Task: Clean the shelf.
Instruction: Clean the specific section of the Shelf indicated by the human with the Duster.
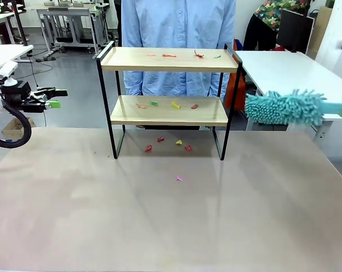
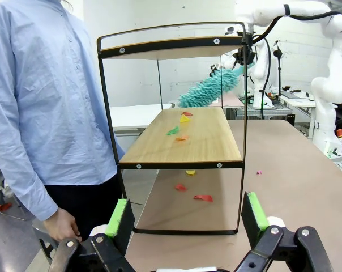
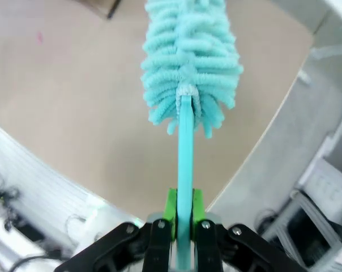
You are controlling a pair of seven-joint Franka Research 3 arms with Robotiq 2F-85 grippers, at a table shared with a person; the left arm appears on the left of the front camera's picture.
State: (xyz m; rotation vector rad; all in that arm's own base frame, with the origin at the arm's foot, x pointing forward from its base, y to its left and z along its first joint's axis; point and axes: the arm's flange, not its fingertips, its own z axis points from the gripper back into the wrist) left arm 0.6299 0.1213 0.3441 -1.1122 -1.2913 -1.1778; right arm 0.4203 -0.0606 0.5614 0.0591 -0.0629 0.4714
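My left gripper [image 1: 56, 97] hangs spread wide off the table's [image 1: 75, 215] left edge. The shelf [image 1: 131, 59] stands mid far edge, with scraps [image 1: 175, 105] on both boards and beneath. Off the right edge, my right gripper [image 3: 183, 204] pinches a duster [image 1: 281, 107].

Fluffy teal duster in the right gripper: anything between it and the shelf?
Nothing visible. The fluffy teal microfibre duster, clamped in the right gripper, hangs right of the two-tier wooden shelf with black metal frame, open air between. The person stands behind it.
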